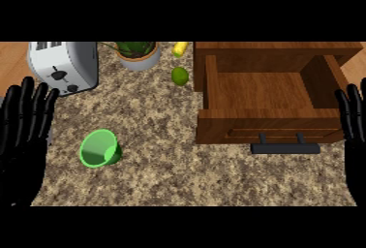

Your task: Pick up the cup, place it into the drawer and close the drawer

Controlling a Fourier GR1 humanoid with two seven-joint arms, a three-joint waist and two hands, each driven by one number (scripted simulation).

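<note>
Nearest, the left hand (22, 145) rests at the left edge and the right hand (355, 127) at the right edge, both with fingers straight, pointing up and holding nothing, the left's slightly spread and the right's close together. The green cup (100, 148) sits on the counter (186, 177) just beside the left hand, well apart from the open drawer (261, 92) and its dark handle (286, 147). Farther back are a lime (179, 76), a toaster (63, 68), a potted plant (139, 54) and a yellow thing (180, 48).
</note>
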